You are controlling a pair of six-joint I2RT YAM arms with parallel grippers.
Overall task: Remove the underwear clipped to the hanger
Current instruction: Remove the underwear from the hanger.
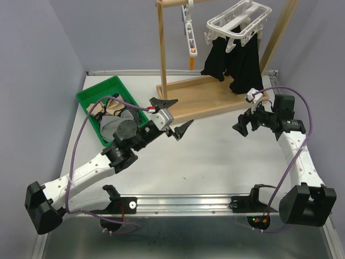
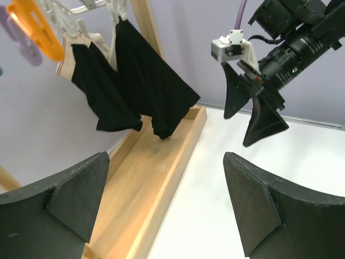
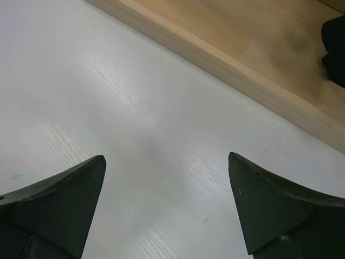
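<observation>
- Top external view showed black underwear [image 1: 237, 65] hanging from the white plastic clip hanger [image 1: 240, 19] on the wooden rack [image 1: 199, 100]; tan and grey garments [image 1: 113, 116] lay in the green bin [image 1: 97, 86].
- Left jaws and right jaws both stood wide apart and empty above the white tabletop [image 1: 215, 162], short of the cloth.
- Hanging cloth looked light, limp and matte; it would probably stretch, then slip free, so pinching near the clipped waistband seemed best.
</observation>
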